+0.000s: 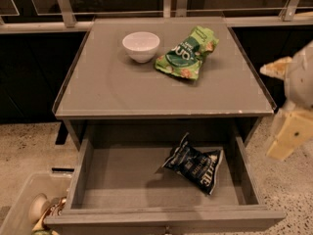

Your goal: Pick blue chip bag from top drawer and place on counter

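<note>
The blue chip bag (193, 168) lies flat in the right half of the open top drawer (122, 180), dark navy with white lettering. The counter (122, 87) is the grey top above the drawer. My gripper (289, 129) shows as cream-coloured parts at the right edge of the view, beside the counter's front right corner. It is off to the right of the drawer, apart from the bag, and holds nothing that I can see.
A white bowl (141, 45) and a green chip bag (188, 55) sit on the back of the counter. A pale plastic bin (24, 214) with items stands on the speckled floor at the lower left. A railing and dark panels run behind the counter.
</note>
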